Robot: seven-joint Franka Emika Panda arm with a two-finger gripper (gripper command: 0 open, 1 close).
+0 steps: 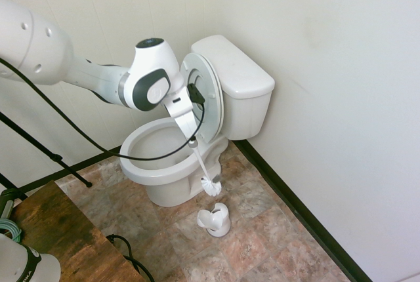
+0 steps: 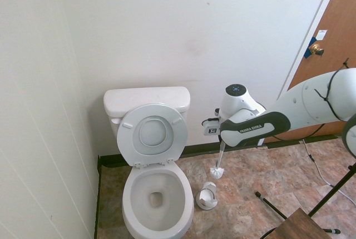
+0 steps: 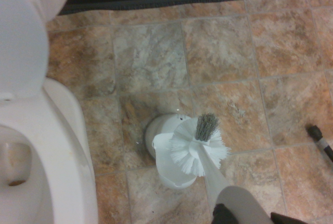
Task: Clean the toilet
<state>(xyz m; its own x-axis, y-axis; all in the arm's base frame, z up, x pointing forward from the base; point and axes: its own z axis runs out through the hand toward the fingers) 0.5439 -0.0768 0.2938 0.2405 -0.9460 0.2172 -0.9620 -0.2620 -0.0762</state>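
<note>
One large white ceramic toilet sits in the corner, tank against the back wall, oval bowl's long axis running straight out from that wall toward the room, round lid up and leaning on the tank. White two-finger gripper is clenched on the handle of a white toilet brush, pointing steeply down. Brush hangs near-vertical, bristle head low, above the small white brush holder on the mottled tile floor beside the bowl; probably clear of it, wrist view blurry.
</note>
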